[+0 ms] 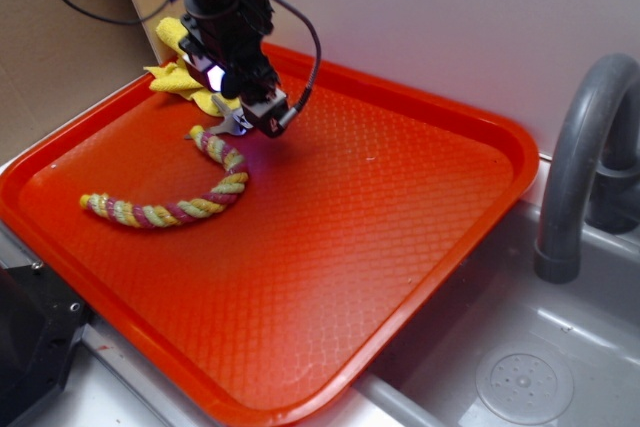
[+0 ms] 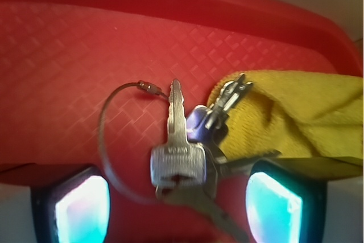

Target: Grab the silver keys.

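Tray: a large orange-red plastic tray (image 1: pixel 400 247) with a diamond-textured floor, sitting beside a grey sink (image 1: pixel 520 367) with a curved grey faucet (image 1: pixel 580 157).
Arm: the black robot arm comes down over the tray's far left corner.
Rope: a pink-yellow-green twisted rope (image 1: pixel 180 209) curves across the tray's left half.
Cloth: a crumpled yellow cloth (image 1: pixel 185 82) lies at the tray's far left corner.
Gripper: the black gripper (image 2: pixel 170 206) has its two pads apart, one on each side of the keys, clamped on nothing.
Keys: the silver keys (image 2: pixel 177 160), a small shiny metal bunch on a thin wire loop, lie on the tray floor touching the cloth's edge.
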Motion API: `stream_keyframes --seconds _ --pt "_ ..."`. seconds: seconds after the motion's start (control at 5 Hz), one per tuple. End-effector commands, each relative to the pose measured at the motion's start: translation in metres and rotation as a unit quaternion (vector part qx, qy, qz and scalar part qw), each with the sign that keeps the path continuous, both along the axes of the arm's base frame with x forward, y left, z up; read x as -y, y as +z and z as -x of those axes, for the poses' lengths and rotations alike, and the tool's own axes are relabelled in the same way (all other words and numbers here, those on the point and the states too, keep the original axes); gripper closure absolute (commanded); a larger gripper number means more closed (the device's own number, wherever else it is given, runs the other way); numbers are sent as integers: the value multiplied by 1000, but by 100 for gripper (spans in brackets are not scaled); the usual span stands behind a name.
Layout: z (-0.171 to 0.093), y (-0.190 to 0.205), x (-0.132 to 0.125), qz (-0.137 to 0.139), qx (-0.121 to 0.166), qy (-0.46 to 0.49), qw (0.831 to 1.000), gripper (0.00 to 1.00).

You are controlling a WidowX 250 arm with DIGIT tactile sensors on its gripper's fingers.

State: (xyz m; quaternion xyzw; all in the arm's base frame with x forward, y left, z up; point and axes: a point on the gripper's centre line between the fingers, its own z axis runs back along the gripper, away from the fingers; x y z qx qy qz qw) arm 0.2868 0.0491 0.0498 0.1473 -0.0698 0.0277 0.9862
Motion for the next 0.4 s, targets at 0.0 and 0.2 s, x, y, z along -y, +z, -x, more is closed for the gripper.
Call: stream_keyframes --seconds 0.0,0.2 --pt "-18 13 -13 -21 18 -10 1000 100" --pt "-12 29 -17 -14 20 -10 1000 100"
